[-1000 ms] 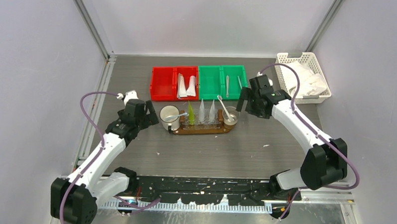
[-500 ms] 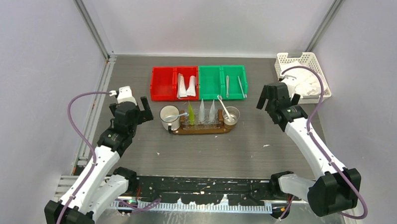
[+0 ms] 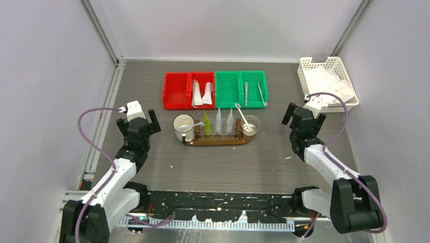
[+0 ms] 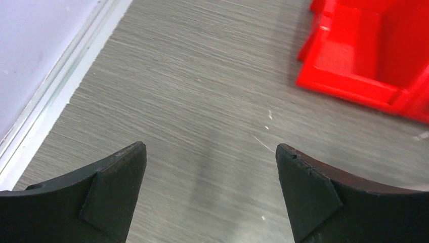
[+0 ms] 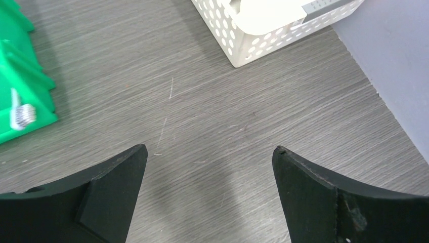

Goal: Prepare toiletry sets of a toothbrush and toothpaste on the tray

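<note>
The tray (image 3: 217, 140) sits at the middle of the table (image 3: 227, 168). On it the yellow-green tube (image 3: 207, 123) and two whitish tubes (image 3: 224, 119) stand upright in a row between two cups. A slim toothbrush (image 3: 241, 116) leans out of the right cup (image 3: 251, 126) toward 11 o'clock. The pale sliver across the left cup (image 3: 183, 126) is probably another, though it is too small here to be sure.

From the tray, the red bin (image 3: 176, 93) lies at 11 o'clock with more whitish tubes (image 3: 202, 93) in its right half. The green bin (image 3: 227, 89) is at 1 o'clock and holds two spare toothbrushes (image 3: 254, 93). The white basket (image 3: 319, 59) is out at 2 o'clock.

What has changed is the arms. A second ago both reached in close to the cups. Now the left gripper (image 3: 139, 120) sits back at 9 o'clock of the tray and the right gripper (image 3: 304, 115) at 3 o'clock, both well apart from it. In each wrist view the jaws are spread wide, with only bare tabletop between them, so neither carries anything.

I take this retreat to mean a placement is finished and the arms are clearing off. With two brushes at most against three tubes, one more brush from the green bin would probably complete the sets.
</note>
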You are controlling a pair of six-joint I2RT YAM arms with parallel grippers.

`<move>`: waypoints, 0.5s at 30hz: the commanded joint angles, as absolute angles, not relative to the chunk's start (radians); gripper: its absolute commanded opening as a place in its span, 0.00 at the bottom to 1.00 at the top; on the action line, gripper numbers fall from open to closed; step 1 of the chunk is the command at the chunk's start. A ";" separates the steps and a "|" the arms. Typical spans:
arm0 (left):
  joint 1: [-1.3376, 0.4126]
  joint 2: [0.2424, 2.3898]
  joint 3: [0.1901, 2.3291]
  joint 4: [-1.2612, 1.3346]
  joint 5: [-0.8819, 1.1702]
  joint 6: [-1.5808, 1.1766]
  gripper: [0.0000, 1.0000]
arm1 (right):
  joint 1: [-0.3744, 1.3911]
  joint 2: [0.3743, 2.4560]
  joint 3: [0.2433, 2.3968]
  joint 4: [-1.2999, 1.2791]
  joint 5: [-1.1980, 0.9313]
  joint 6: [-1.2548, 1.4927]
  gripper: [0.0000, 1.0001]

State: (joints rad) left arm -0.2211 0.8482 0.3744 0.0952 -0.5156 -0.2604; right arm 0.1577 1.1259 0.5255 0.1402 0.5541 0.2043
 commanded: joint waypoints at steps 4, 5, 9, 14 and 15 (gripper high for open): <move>-0.089 1.050 0.368 0.422 -0.359 -0.194 1.00 | 0.117 1.264 0.474 0.506 0.579 0.178 1.00; -0.082 1.082 0.364 0.463 -0.325 -0.175 1.00 | 0.112 1.281 0.471 0.522 0.581 0.181 0.99; -0.051 1.219 0.344 0.615 -0.202 -0.151 1.00 | 0.106 1.336 0.443 0.607 0.567 0.188 1.00; -0.028 1.323 0.370 0.671 -0.142 -0.145 1.00 | 0.091 1.394 0.419 0.679 0.586 0.201 1.00; -0.026 1.342 0.371 0.706 -0.145 -0.139 1.00 | 0.087 1.403 0.417 0.689 0.587 0.205 1.00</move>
State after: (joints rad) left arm -0.0414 1.3098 0.3511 0.5232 -0.2104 -0.1711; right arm 0.1036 1.3762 0.4313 0.5507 0.5564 0.1883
